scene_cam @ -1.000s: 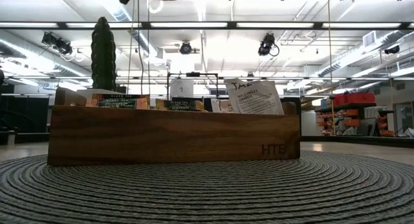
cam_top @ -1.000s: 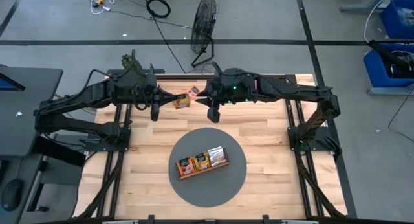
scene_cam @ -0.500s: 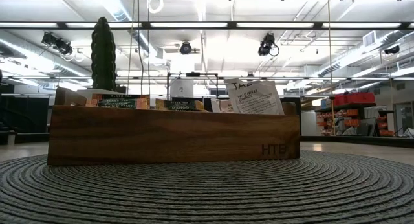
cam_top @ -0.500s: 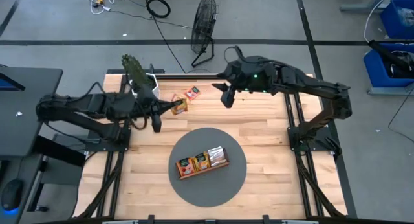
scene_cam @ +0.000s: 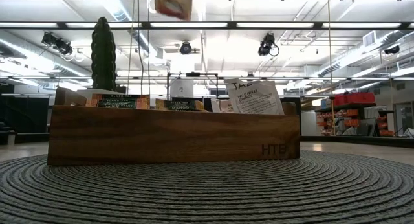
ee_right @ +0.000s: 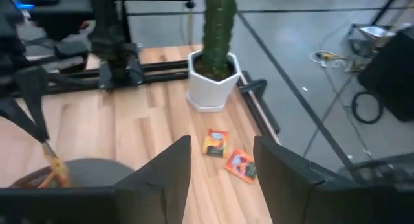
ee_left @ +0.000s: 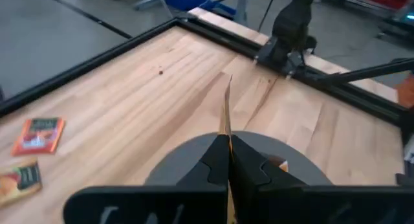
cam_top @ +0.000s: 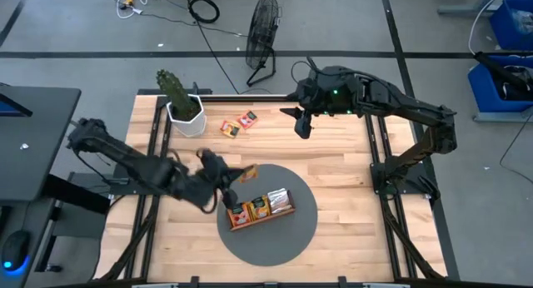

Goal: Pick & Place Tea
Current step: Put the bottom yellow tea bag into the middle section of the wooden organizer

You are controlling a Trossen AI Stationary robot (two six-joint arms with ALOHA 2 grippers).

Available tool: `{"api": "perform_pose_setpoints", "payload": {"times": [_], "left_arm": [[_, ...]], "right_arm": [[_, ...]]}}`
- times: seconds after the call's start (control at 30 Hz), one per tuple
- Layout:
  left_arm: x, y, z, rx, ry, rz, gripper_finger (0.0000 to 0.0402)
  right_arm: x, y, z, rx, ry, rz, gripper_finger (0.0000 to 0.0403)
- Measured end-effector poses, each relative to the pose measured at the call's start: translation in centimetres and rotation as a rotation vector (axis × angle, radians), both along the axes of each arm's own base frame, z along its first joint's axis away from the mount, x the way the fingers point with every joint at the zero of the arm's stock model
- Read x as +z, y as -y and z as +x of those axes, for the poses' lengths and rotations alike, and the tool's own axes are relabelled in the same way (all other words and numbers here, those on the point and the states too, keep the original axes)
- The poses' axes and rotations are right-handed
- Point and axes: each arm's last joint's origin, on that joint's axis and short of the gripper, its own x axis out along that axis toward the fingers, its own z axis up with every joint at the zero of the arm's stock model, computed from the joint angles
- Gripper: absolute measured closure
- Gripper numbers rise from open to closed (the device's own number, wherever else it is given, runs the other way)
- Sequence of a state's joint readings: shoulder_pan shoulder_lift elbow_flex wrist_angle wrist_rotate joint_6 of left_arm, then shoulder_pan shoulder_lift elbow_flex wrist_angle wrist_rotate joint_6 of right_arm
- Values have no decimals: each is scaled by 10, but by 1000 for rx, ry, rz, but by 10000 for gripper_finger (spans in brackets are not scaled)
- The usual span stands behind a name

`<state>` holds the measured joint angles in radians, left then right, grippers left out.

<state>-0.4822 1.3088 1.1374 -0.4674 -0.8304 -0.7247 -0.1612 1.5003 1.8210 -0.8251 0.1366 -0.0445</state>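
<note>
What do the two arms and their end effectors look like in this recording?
Both arms are dark, jointed and slim. The right arm shows a small green light near its wrist. Its end effector has two flat, dark, angular fingers; the left end effector has matching dark fingers.

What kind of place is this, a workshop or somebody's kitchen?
Most likely a robotics lab in a big industrial hall, not a kitchen. The bare concrete floor with loose cables, the exposed ceiling lights, and storage shelving behind the table all suggest it.
</note>
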Motion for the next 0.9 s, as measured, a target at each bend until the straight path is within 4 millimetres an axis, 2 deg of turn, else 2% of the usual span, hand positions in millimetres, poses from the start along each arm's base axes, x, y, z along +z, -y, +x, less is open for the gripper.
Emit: {"api": "perform_pose_setpoints", "payload": {"times": [0.27,0.47,0.63,0.9], "left_arm": [[-49,48,25,-21,-42,1,401],[-91,70,40,-20,-99,-17,401],[-113,78,49,-39,-138,-19,401],[-142,78,60,-4,-184,5,400]], "right_arm": [[0,-2,-6,58,-37,-2,229],[0,-3,-11,66,-55,-6,229],[-1,-4,-12,68,-71,0,229],[-5,-4,-14,66,-111,12,229]]}}
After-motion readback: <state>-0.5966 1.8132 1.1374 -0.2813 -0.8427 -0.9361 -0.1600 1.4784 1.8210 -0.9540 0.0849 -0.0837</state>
